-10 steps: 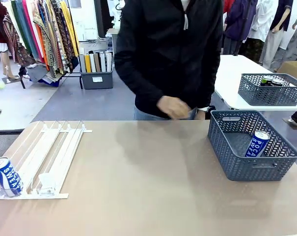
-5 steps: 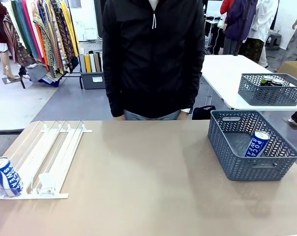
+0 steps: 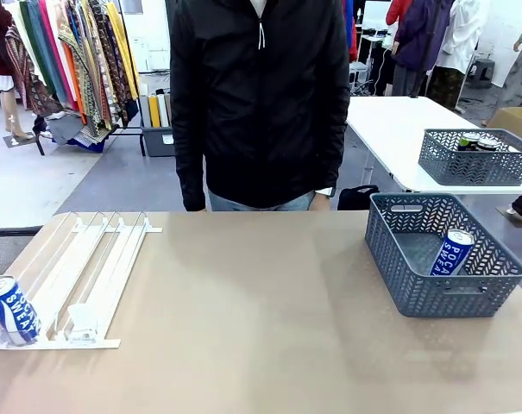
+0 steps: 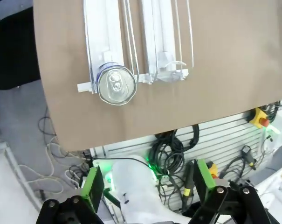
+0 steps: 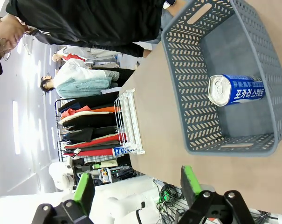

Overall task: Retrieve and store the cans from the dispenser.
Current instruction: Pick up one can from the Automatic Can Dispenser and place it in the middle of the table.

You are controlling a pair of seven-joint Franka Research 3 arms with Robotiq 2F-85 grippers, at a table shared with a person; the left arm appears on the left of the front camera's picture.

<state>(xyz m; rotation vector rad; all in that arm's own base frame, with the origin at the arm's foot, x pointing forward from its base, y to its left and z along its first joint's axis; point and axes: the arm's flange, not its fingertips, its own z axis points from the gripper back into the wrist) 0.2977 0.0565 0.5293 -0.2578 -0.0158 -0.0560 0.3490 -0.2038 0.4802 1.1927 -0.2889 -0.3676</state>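
The dispenser lies flat at the table's left. One blue-and-white can stands at its front stop in the leftmost lane. In the left wrist view my left gripper hangs open high above the table's near edge, with that can's silver top and the dispenser below and ahead. A second blue can lies tilted in the grey mesh basket at the right. My right gripper is open and holds nothing, well back from the basket and its can.
A person in a black jacket stands at the far edge, hands off the table. Another mesh basket with cans sits on a white table behind. The brown tabletop between dispenser and basket is bare.
The person's hand, blurred over the far edge a second ago, has drawn back, and the person has shifted left. Cans and basket have not moved.
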